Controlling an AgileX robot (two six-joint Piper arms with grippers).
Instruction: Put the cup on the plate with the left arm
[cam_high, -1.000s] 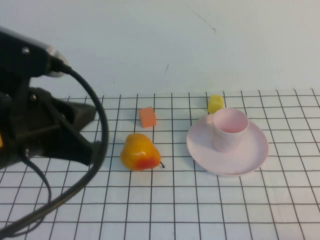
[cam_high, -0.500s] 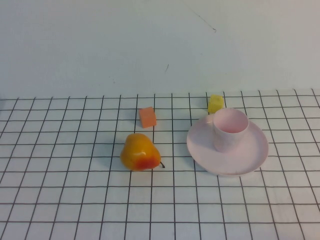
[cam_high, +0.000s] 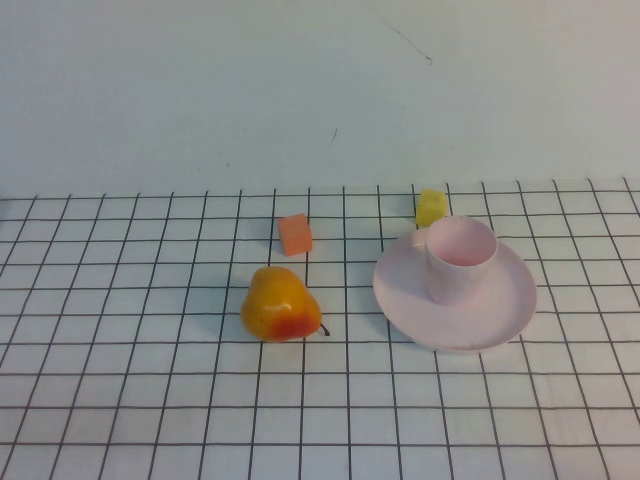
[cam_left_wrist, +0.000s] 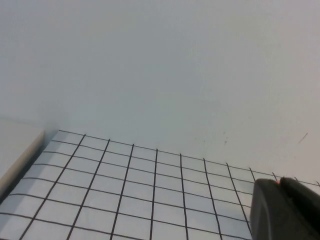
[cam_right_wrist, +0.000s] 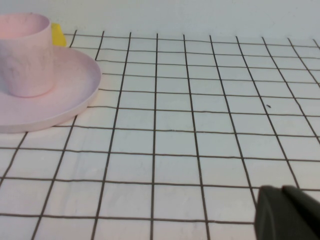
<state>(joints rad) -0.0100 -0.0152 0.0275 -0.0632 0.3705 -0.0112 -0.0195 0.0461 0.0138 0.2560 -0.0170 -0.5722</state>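
The pale pink cup (cam_high: 460, 259) stands upright on the round pale pink plate (cam_high: 500, 310) at the right of the table. Both also show in the right wrist view, the cup (cam_right_wrist: 25, 55) on the plate (cam_right_wrist: 70, 95). My left gripper (cam_left_wrist: 278, 182) is out of the high view; in its wrist view its black fingers are pressed together, empty, over bare grid cloth near the wall. My right gripper (cam_right_wrist: 281, 189) is shut and empty, well above the cloth, well away from the plate.
A yellow-orange pear (cam_high: 281, 305) lies left of the plate. An orange block (cam_high: 295, 234) sits behind the pear. A small yellow block (cam_high: 431, 206) sits just behind the plate, also in the right wrist view (cam_right_wrist: 58, 35). A pale wall backs the table.
The left arm, which filled the left of the high view a second ago, has drawn back out of that view. The cup, plate and other objects have not moved.
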